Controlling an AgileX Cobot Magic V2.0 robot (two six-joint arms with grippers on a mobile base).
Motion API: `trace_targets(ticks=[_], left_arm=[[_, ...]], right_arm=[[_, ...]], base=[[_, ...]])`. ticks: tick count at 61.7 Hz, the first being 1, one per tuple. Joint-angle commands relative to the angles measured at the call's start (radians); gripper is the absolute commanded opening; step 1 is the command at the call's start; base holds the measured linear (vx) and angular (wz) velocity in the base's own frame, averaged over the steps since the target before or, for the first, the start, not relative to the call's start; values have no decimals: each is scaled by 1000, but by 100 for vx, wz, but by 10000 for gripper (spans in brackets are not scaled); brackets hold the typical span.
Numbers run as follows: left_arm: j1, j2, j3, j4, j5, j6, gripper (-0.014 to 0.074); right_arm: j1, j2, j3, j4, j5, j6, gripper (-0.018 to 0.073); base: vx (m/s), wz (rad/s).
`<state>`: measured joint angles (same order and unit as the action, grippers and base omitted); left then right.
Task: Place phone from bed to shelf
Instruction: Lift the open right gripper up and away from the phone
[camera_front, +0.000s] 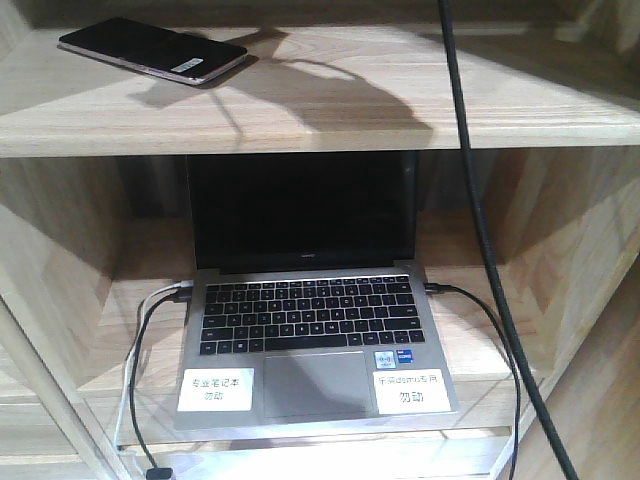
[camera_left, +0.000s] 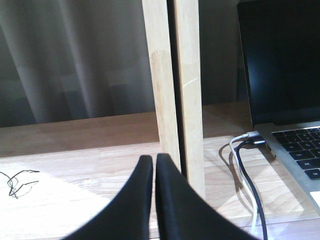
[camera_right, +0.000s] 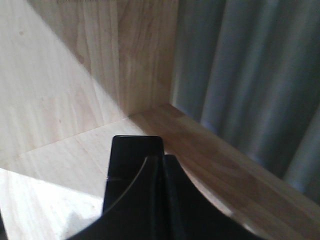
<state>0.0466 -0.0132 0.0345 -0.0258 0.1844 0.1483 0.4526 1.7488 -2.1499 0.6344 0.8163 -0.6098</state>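
The phone (camera_front: 150, 50), black with a pinkish rim and a white sticker, lies flat on the top shelf (camera_front: 400, 100) at its left end. No gripper appears in the front view, only an arm-shaped shadow on the plank. In the right wrist view the phone (camera_right: 132, 155) rests on the pale wood shelf (camera_right: 60, 165), partly hidden under my right gripper (camera_right: 162, 157). That gripper's black fingers are pressed together above the phone and hold nothing. My left gripper (camera_left: 154, 157) is shut and empty, low over the lower shelf board (camera_left: 75, 175). The bed is out of view.
An open grey laptop (camera_front: 310, 330) with plugged-in cables stands on the lower shelf. A thick black cable (camera_front: 480, 220) hangs down the right side. Two wooden uprights (camera_left: 175, 90) stand just beyond the left gripper. A grey curtain (camera_right: 250, 75) hangs behind the shelving.
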Motion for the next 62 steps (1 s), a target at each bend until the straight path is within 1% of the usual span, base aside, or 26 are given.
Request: trace_targets(ticks=[1, 18, 23, 31, 34, 39, 49, 62], left_arm=[[1, -12, -22, -9, -73, -6, 1], [1, -12, -22, -9, -73, -6, 1], [1, -12, -22, -9, -73, -6, 1], [1, -12, -22, -9, -73, -6, 1], [1, -12, -22, -9, -73, -6, 1], [1, -12, -22, -9, -73, -6, 1], [1, -12, -22, -9, -73, -6, 1], [1, -12, -22, -9, -73, -6, 1]], right_arm=[[-7, -57, -27, 1, -72, -8, -6], [-7, -89, -13, 4, -120, -23, -6], [-7, -130, 83, 6, -207, -23, -6], [-7, -240, 316, 11, -394, -24, -5], [-7, -282, 380, 10, -450, -24, -5], [-7, -345, 491, 10, -510, -34, -5], [-7, -475, 663, 10, -523, -78, -5], [-7, -663, 891, 10, -529, -81, -5]], base=[[0, 0], [0, 0], [0, 0], [0, 0], [0, 0], [0, 0], [0, 0], [0, 0]])
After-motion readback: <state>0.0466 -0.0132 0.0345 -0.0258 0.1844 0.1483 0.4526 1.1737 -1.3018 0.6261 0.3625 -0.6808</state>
